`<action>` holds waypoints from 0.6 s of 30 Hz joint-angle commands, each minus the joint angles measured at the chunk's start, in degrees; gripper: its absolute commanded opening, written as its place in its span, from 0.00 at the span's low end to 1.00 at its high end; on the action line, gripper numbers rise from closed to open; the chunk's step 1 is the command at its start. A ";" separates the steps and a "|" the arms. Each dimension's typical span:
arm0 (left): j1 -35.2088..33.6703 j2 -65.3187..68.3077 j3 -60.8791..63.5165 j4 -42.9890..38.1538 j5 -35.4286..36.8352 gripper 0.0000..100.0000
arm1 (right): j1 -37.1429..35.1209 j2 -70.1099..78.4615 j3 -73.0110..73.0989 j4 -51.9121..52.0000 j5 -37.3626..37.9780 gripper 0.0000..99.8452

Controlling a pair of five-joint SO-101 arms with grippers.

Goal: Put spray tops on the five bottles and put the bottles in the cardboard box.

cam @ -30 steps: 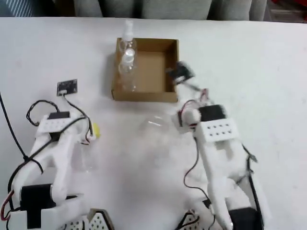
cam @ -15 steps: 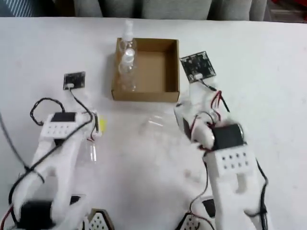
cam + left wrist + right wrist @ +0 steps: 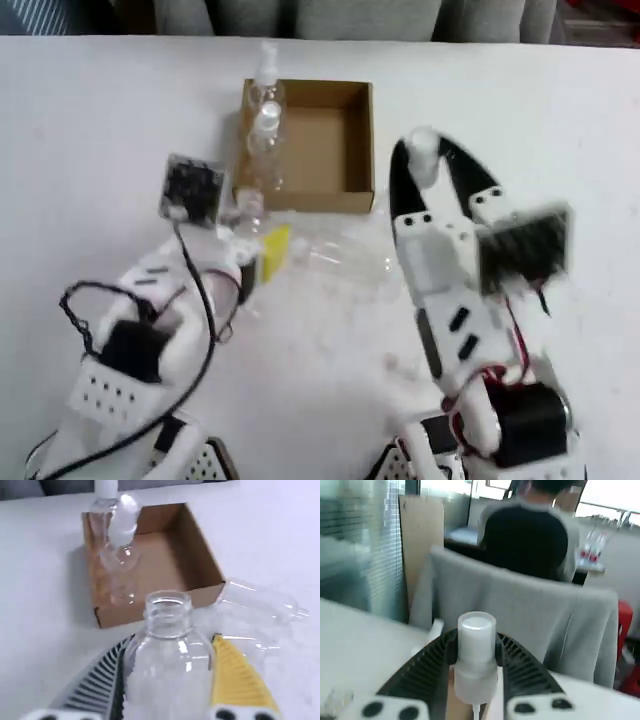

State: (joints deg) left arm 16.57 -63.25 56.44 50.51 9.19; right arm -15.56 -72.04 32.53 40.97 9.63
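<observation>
white, brown and clear, with a touch of yellow

the table (image 3: pixel 90 100) is white and the cardboard box (image 3: pixel 300 198) plain brown. the bottle (image 3: pixel 167 675) in the left gripper (image 3: pixel 172 640) is clear, as are the lying bottle (image 3: pixel 260 605) and the boxed bottles (image 3: pixel 265 135), whose tops are white. the left gripper has one yellow finger (image 3: pixel 235 680) and one dark ribbed finger (image 3: pixel 100 685). the right gripper (image 3: pixel 476 642) has black ribbed fingers (image 3: pixel 525 672) around a white spray top (image 3: pixel 476 625). the left arm (image 3: pixel 150 330) and right arm (image 3: pixel 450 290) are white with black parts.

Left gripper (image 3: pixel 172 645) points toward 1 o'clock, clamped on a bottle (image 3: pixel 167 611). Right gripper (image 3: pixel 476 639) points toward 12 o'clock, clamped on a spray top (image 3: pixel 476 672).
</observation>
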 commanded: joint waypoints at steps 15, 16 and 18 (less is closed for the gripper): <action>9.19 -42.24 35.08 -20.31 -0.79 0.02 | -13.49 -1.63 -2.81 -17.80 -12.04 0.01; 9.27 -41.54 35.96 -20.48 -0.79 0.02 | -15.69 -1.27 -2.64 -17.80 -12.04 0.01; 9.01 -41.19 36.31 -20.66 -0.79 0.02 | -19.30 0.57 -2.73 -17.80 -12.13 0.01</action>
State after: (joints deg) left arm 25.01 -103.69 92.40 32.13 9.10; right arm -30.24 -73.71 32.26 24.26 -1.71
